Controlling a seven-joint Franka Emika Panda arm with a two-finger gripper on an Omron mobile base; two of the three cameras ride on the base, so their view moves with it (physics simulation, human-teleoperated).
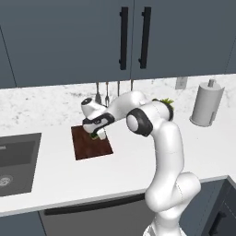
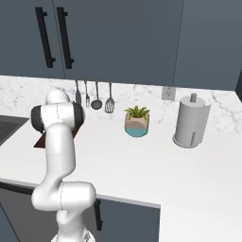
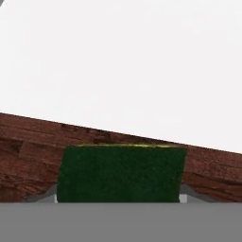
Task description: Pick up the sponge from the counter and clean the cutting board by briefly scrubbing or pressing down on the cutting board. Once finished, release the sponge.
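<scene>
On cutting board [image 1: 91,145]: gripper [image 1: 97,136] clamps half-hidden sponge [image 3: 121,172]

The white bench [image 1: 138,161] carries a dark reddish-brown cutting board [image 1: 85,147] lying flat beside the recessed sink [image 1: 16,161]. A potted plant [image 2: 137,121] and a paper towel roll [image 2: 191,121] stand further along, near the marble backsplash.
</scene>
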